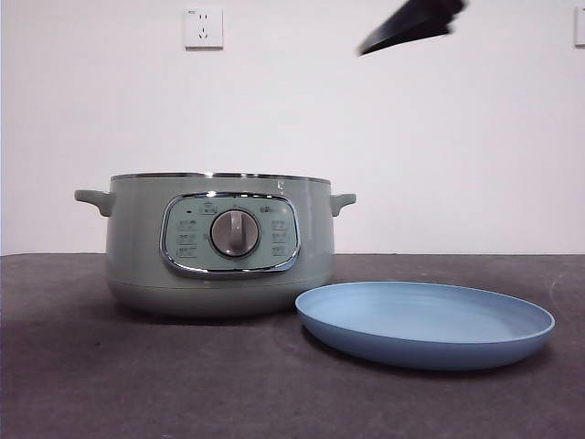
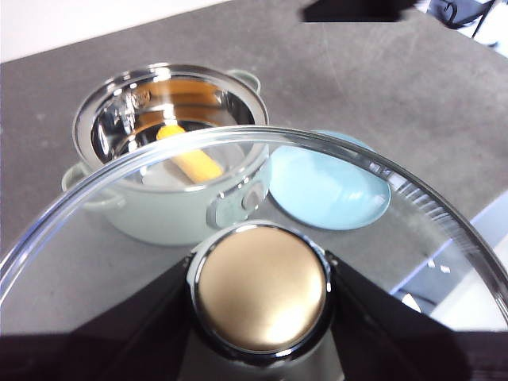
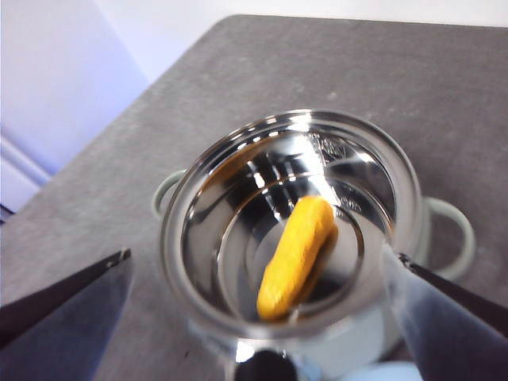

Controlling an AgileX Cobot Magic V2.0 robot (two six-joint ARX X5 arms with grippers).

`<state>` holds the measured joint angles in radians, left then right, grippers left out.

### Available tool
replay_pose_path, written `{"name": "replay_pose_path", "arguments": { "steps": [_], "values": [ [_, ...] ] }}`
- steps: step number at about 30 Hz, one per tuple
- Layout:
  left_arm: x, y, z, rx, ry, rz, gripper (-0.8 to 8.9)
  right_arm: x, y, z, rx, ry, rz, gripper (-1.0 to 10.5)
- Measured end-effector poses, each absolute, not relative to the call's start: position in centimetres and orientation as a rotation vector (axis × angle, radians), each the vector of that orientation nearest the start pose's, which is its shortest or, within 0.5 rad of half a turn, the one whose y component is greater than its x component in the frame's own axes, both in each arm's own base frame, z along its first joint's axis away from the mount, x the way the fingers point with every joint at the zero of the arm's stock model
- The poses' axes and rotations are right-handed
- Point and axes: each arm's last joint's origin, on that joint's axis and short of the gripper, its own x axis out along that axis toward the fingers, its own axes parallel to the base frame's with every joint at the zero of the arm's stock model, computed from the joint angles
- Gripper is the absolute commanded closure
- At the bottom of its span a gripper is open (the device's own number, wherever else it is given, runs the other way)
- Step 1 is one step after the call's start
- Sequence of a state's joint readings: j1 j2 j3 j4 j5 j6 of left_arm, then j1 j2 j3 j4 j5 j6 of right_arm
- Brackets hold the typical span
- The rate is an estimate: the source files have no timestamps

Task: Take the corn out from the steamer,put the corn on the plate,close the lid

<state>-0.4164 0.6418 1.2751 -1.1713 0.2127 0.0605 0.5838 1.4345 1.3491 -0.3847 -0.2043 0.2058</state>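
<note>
The pale green steamer [image 1: 219, 247] stands uncovered on the table, and the yellow corn [image 3: 298, 254] lies in its steel bowl. The corn [image 2: 190, 159] also shows through the glass in the left wrist view. The light-blue plate [image 1: 425, 325] sits bare just right of the steamer. My left gripper [image 2: 262, 290] is shut on the knob of the glass lid [image 2: 381, 171], holding it high above the steamer [image 2: 159, 214] and the plate [image 2: 325, 186]. My right gripper [image 3: 255, 262] hangs open well above the steamer's rim [image 3: 190, 190], with nothing between its jaws. Its black tip [image 1: 411, 26] shows at the top of the front view.
The dark grey tabletop [image 1: 91, 366] runs back to a white wall with a socket [image 1: 203, 27]. In the right wrist view the table's edge [image 3: 119, 103] lies not far from the steamer.
</note>
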Motion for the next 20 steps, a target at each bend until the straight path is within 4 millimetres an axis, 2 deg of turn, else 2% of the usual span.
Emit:
{"name": "replay_pose_path", "arguments": {
  "steps": [7,11,15,18,20],
  "values": [
    [4.5,-2.7,40.4,0.117,0.542,-0.639,8.22,30.3,24.8,35.6,0.027,0.571,0.685,3.5],
    [4.4,-2.8,40.4,0.108,0.541,-0.675,8.22,32.9,27.9,34.0,-0.027,0.607,0.651,3.5],
    [4.4,-2.8,40.4,0.106,0.541,-0.683,8.22,35.2,30.0,30.8,-0.069,0.651,0.606,3.5],
    [4.4,-2.8,40.4,0.106,0.541,-0.682,8.22,36.5,31.1,26.9,-0.108,0.727,0.575,3.5],
    [4.4,-2.8,40.4,0.106,0.541,-0.683,8.22,37.0,31.4,25.2,-0.129,0.758,0.556,3.5]
  ]
}}
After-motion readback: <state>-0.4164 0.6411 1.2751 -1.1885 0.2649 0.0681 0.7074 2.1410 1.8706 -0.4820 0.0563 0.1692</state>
